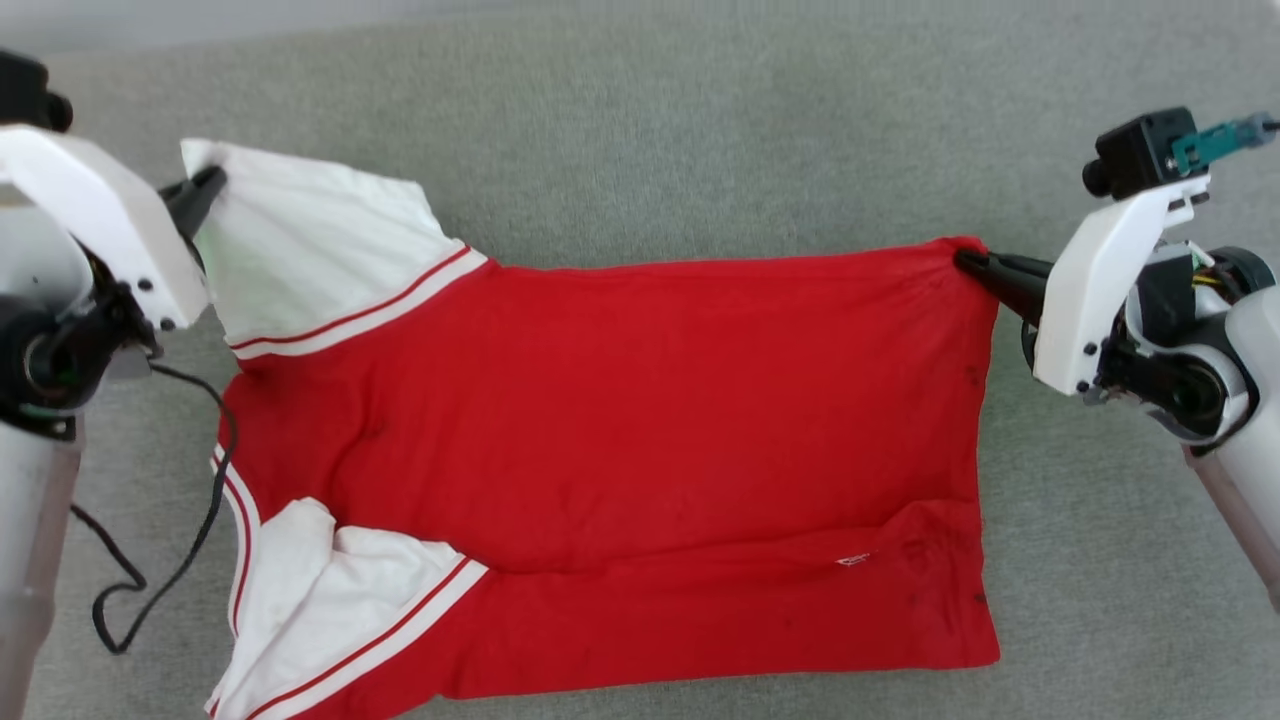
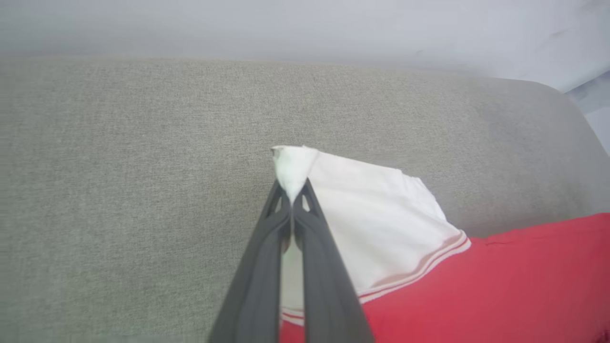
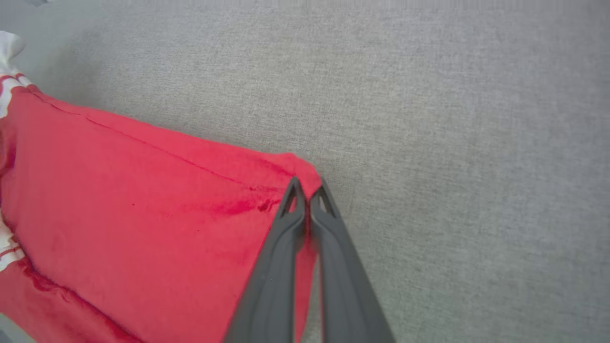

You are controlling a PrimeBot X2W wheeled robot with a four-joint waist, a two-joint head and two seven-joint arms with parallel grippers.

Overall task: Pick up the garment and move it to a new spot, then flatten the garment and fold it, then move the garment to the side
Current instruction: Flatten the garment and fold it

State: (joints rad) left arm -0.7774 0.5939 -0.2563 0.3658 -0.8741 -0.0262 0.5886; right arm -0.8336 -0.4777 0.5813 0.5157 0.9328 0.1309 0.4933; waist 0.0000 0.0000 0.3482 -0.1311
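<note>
The garment [image 1: 620, 420] is a bright red cloth with white end panels edged in red-and-white stripes, spread wide across a grey fabric surface. My left gripper [image 1: 212, 182] is shut on the far corner of the upper white panel [image 2: 381, 224], and the cloth bunches between its tips [image 2: 291, 188]. At the far right red corner [image 3: 305, 169], my right gripper [image 1: 968, 262] is shut on the garment, its tips [image 3: 309, 186] pinching the hem. The lower white panel [image 1: 330, 600] lies crumpled near the front left.
The grey upholstered surface [image 1: 700, 130] stretches beyond the garment on every side. A black cable [image 1: 190, 520] loops down beside my left arm, close to the garment's left edge. A pale wall [image 2: 333, 28] rises behind the surface.
</note>
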